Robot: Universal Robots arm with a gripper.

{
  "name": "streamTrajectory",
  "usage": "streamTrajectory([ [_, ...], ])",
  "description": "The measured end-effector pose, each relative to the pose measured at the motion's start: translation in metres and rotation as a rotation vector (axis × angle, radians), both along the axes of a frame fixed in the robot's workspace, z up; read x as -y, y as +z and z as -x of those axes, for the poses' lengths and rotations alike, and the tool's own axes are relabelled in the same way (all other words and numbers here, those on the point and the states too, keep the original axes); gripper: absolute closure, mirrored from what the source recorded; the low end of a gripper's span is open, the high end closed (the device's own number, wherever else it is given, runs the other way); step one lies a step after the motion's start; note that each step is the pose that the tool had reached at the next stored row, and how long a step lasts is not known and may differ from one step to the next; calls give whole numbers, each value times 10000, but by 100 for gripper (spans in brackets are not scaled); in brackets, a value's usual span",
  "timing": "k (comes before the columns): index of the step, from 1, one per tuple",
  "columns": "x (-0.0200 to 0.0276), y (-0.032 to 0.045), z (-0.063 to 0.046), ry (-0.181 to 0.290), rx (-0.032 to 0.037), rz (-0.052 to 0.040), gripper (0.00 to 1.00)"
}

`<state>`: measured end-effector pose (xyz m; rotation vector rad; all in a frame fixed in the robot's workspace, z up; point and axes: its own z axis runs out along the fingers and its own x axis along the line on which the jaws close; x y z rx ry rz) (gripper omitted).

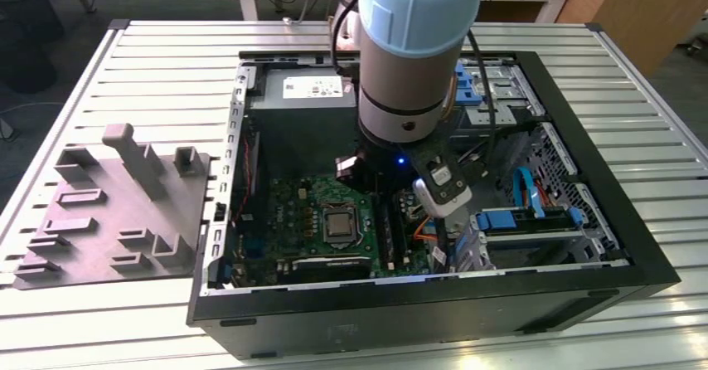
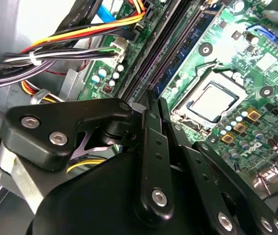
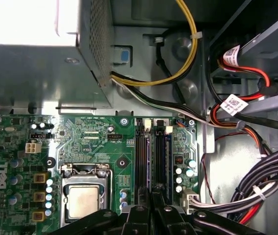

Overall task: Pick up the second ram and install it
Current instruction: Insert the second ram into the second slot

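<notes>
My gripper (image 1: 382,189) hangs inside the open computer case (image 1: 443,291), low over the black ram slot rails (image 3: 148,156) on the green motherboard (image 1: 321,221). In both wrist views its black fingers (image 2: 151,122) stand pressed together, with the gripper tip (image 2: 156,100) (image 3: 153,191) over one end of the rails. Nothing shows between the fingers. A blue-green ram strip (image 3: 167,156) (image 2: 190,51) sits seated in one outer rail, beside the tip. I cannot tell whether this strip is the second ram.
The processor socket (image 3: 85,200) lies beside the rails. Bundled cables (image 3: 256,196) run close on the other side, and the metal power supply box (image 3: 40,63) stands beyond the board. A grey moulded tray (image 1: 111,212) lies on the table at the exterior view's left.
</notes>
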<state>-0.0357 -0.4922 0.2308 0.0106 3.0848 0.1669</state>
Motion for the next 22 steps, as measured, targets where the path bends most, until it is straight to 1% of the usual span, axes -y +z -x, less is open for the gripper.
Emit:
streamTrajectory([
  [2,0,24,0,0,0,14,86],
  [3,-2,25,0,-1,2,38,86],
  [4,-2,27,0,-2,1,85,86],
  [7,-16,27,1,-1,-1,130,86],
  [10,-39,25,0,1,0,149,86],
  [19,-44,4,0,-3,-1,278,86],
  [22,-51,-6,0,-3,1,280,86],
])
